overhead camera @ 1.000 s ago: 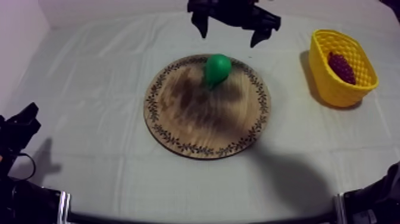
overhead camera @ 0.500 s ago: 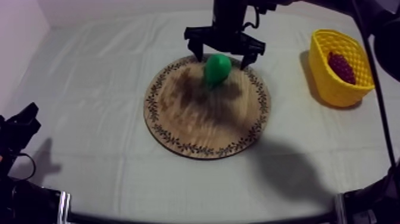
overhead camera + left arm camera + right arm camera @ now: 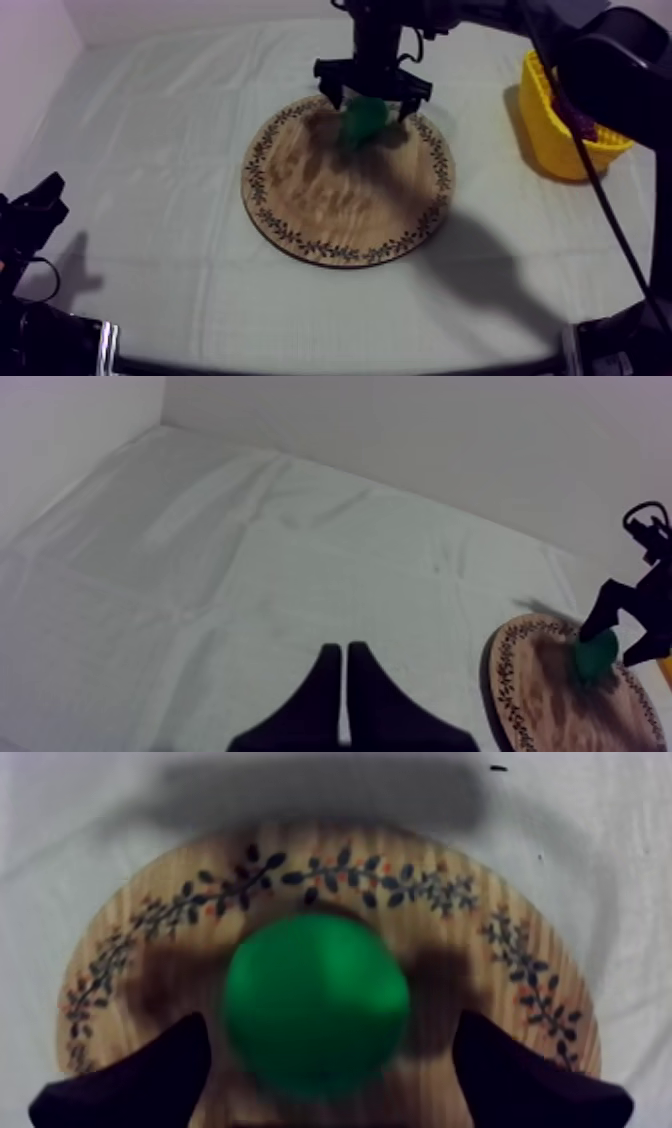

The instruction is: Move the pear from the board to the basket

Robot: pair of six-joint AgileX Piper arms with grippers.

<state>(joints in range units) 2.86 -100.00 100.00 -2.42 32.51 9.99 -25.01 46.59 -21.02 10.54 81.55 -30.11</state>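
I am at the grasp step, and the pear is not yet in my hold. My right pincer (image 3: 368, 104) hangs over the pear (image 3: 366, 118) in the upper middle of the top view, with the arm coming in from the upper right. The pincer is wide open and grips nothing. In the right wrist view its two fingers (image 3: 150, 1077) stand one on each side of the pear. A strip of board shows between each finger and the fruit, so they bracket it without touching.

The pear rests on the board (image 3: 340, 215), close to the rim nearest the top of the frame. The basket (image 3: 545, 135) stands on the cloth (image 3: 150, 150) at the right edge of the top view, apart from the board and partly behind my arm.

My left pincer (image 3: 343, 651) takes no part. Its fingers lie together as a narrow wedge on nothing, above bare cloth.

My right fingers sit low above the board. As I judge it, the next move is to settle level with the pear's widest part and close evenly. The pear looks smooth and round, so a finger that arrives first could nudge it toward the rim, and I should stay centred. After that I must lift clear, carry it right, pass over the basket's wall and let go.
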